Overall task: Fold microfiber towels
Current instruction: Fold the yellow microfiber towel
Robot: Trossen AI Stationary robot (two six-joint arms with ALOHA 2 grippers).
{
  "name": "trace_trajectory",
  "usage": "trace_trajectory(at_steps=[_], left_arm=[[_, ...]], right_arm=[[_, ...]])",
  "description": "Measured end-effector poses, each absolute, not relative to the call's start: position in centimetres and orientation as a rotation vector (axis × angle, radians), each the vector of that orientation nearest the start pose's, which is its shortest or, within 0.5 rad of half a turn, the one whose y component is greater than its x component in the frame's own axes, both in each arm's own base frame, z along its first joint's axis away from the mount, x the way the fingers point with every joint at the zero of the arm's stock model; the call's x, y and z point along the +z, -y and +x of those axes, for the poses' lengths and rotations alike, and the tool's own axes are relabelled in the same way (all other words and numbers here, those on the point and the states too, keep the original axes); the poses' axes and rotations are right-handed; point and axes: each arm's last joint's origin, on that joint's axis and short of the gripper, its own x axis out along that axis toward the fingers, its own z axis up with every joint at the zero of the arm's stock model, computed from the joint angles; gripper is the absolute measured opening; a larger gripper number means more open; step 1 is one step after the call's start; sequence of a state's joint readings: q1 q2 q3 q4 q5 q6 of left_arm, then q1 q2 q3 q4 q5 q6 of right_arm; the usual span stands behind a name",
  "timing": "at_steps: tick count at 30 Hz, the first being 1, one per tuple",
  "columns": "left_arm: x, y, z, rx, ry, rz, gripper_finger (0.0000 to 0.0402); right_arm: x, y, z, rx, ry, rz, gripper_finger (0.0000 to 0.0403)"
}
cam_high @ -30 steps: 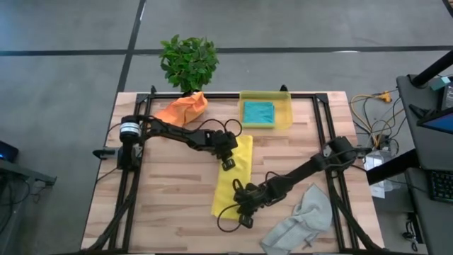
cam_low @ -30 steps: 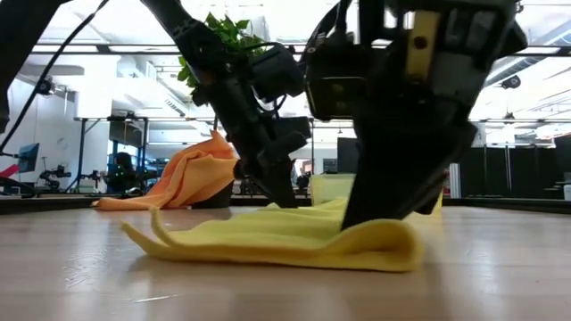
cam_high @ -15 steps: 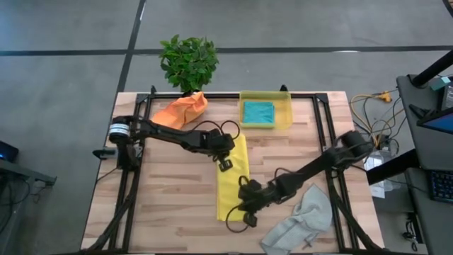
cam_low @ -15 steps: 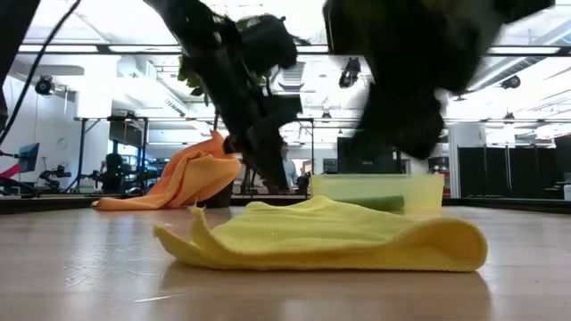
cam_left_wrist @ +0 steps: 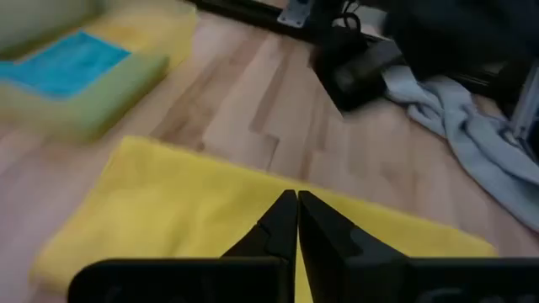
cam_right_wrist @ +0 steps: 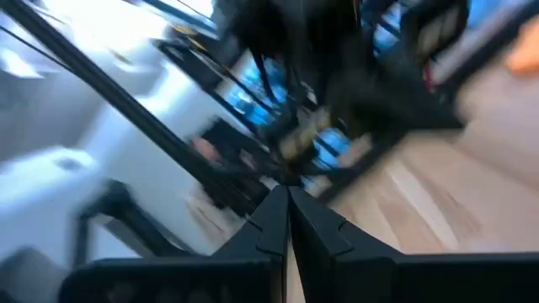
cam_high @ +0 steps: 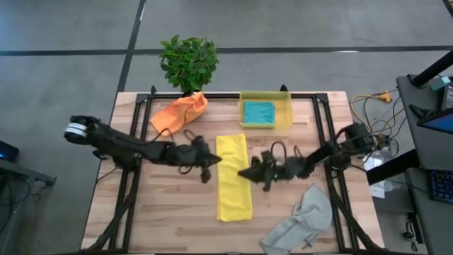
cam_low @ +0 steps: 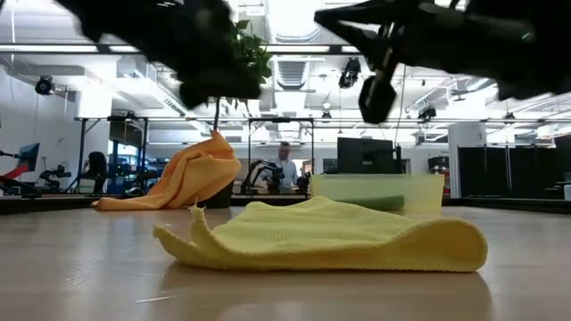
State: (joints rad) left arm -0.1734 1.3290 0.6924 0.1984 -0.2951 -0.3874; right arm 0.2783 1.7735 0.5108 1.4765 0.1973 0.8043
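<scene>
The yellow towel (cam_high: 233, 177) lies on the table's middle as a long folded strip running near to far, its fold (cam_low: 464, 250) toward the right. My left gripper (cam_high: 212, 161) is shut and hovers at the strip's left edge, above it (cam_left_wrist: 296, 220). My right gripper (cam_high: 244, 172) is shut, raised over the strip's right edge and tipped upward (cam_right_wrist: 285, 210). The orange towel (cam_high: 182, 108) lies bunched at the far left. The teal towel (cam_high: 259, 112) lies folded in the yellow bin (cam_high: 286, 106). The grey towel (cam_high: 301, 219) lies crumpled at the near right.
A potted plant (cam_high: 188, 62) stands beyond the table's far edge, behind the orange towel. Dark frame rails (cam_high: 322, 134) run along the table's left and right sides. Bare wood shows to the left of the yellow towel (cam_high: 163, 205).
Both grippers have risen off the yellow towel. The left one drew back toward the table's left edge. The right one went from the towel's near end toward the far side and tipped upward. The towel's near end has swung right, so the strip lies straighter.
</scene>
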Motion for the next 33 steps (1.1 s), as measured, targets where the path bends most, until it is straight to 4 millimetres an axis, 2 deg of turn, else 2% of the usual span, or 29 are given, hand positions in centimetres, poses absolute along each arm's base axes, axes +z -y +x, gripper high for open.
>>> trace_trajectory(at_steps=[3, 5, 7, 11, 14, 16, 22, 25, 29, 33], left_arm=[[21.8, 5.0, 25.7, 0.195, -0.383, -0.32, 0.0], [21.3, 5.5, 24.9, 0.214, -0.394, -0.35, 0.0], [21.3, 6.0, 24.6, 0.228, -0.377, -0.394, 0.0], [21.1, 6.7, 24.5, 0.229, -0.373, -0.435, 0.0], [20.9, 7.1, 24.6, 0.203, -0.387, -0.436, 0.0], [20.6, 7.5, 24.7, 0.136, -0.432, -0.399, 0.0], [20.4, 9.6, 27.0, -0.14, -0.542, -0.284, 0.0], [20.5, 11.0, 28.6, -0.227, -0.601, -0.153, 0.0], [20.6, 12.9, 30.5, -0.313, -0.717, 0.083, 0.0], [19.5, 13.9, 31.5, -0.375, -0.842, 0.212, 0.0]], right_arm=[[16.3, -4.6, 27.4, 0.173, 0.175, 0.844, 0.0009], [16.8, -3.3, 25.6, 0.138, 0.2, 0.831, 0.0009], [18.2, -2.7, 23.8, 0.099, 0.289, 0.794, 0.0009], [19.1, -1.8, 18.9, 0.021, 0.389, 0.757, 0.0009], [18.2, -1.7, 15.9, 0.016, 0.333, 0.756, 0.0009], [17.5, -1.9, 15.3, 0.017, 0.217, 0.748, 0.0009], [18.3, -3.5, 14.9, 0.1, -0.133, 0.61, 0.0009], [19.2, -3.9, 14.5, 0.134, -0.188, 0.555, 0.0009], [19.1, -4.4, 14.1, 0.161, -0.256, 0.534, 0.0009], [18.6, -4.6, 14.1, 0.172, -0.278, 0.54, 0.0009]])
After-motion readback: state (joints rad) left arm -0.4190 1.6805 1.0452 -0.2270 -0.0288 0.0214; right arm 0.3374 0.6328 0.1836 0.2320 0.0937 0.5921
